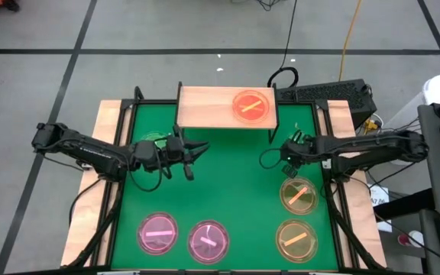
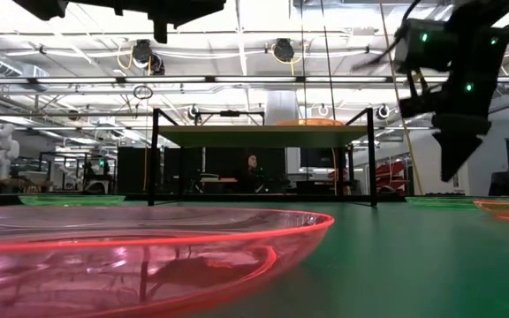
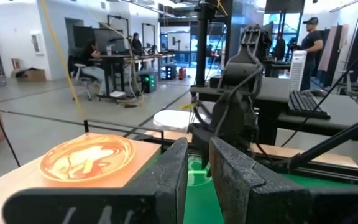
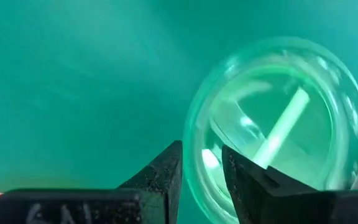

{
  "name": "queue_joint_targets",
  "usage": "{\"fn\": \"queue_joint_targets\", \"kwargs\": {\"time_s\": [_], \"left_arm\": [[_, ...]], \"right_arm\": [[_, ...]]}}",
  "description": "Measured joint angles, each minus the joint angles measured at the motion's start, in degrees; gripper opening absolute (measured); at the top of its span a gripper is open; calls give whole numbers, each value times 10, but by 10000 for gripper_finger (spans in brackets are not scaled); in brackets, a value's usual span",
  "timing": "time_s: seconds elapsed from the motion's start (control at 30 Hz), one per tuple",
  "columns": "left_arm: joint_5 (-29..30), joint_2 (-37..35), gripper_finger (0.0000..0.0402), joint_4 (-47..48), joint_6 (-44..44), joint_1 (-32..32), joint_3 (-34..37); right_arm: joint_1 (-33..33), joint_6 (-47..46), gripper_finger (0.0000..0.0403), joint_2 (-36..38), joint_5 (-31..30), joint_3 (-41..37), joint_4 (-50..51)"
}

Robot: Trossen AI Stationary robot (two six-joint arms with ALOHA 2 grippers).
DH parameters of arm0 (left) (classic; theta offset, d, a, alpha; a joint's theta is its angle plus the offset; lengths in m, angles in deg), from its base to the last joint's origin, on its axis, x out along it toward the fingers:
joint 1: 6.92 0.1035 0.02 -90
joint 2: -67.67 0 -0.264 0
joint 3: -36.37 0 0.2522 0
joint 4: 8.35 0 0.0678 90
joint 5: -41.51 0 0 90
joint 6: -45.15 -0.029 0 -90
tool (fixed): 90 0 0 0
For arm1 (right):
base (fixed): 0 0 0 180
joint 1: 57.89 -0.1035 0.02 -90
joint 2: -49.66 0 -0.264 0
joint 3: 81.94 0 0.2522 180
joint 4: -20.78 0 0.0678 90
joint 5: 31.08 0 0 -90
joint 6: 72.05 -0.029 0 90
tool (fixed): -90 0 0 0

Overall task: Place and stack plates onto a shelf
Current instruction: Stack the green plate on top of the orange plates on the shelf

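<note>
An orange plate (image 1: 252, 105) lies flat on the right half of the light-wood shelf (image 1: 205, 107) at the table's far side. My right gripper (image 4: 202, 149) points down, open by a narrow gap, with its fingers either side of the near rim of a green plate (image 4: 278, 124). The low view shows this gripper (image 2: 456, 177) above the mat, where the green plate lies flat. My left gripper (image 3: 199, 146) hovers level near the shelf's near-left leg and points toward the table's right, open by a narrow gap and empty.
Two pink plates (image 1: 159, 233) (image 1: 207, 241) lie at the near left of the green mat. Two amber plates (image 1: 299, 195) (image 1: 296, 239) lie at the near right. A faint green plate (image 1: 155, 140) sits under my left arm. Wooden strips line the table's sides. A keyboard (image 1: 327, 93) lies on the desk to the right of the table.
</note>
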Motion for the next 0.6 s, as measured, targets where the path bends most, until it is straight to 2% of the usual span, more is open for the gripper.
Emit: {"fn": "queue_joint_targets", "kwargs": {"time_s": [0.2,0.33,0.6], "left_arm": [[0,0,74,0,3,0,0],[0,0,74,2,3,0,0],[-1,0,74,4,4,0,0]], "right_arm": [[17,30,95,-43,2,0,-22],[16,33,95,-58,30,0,-47],[23,23,95,-96,26,-1,-53]]}}
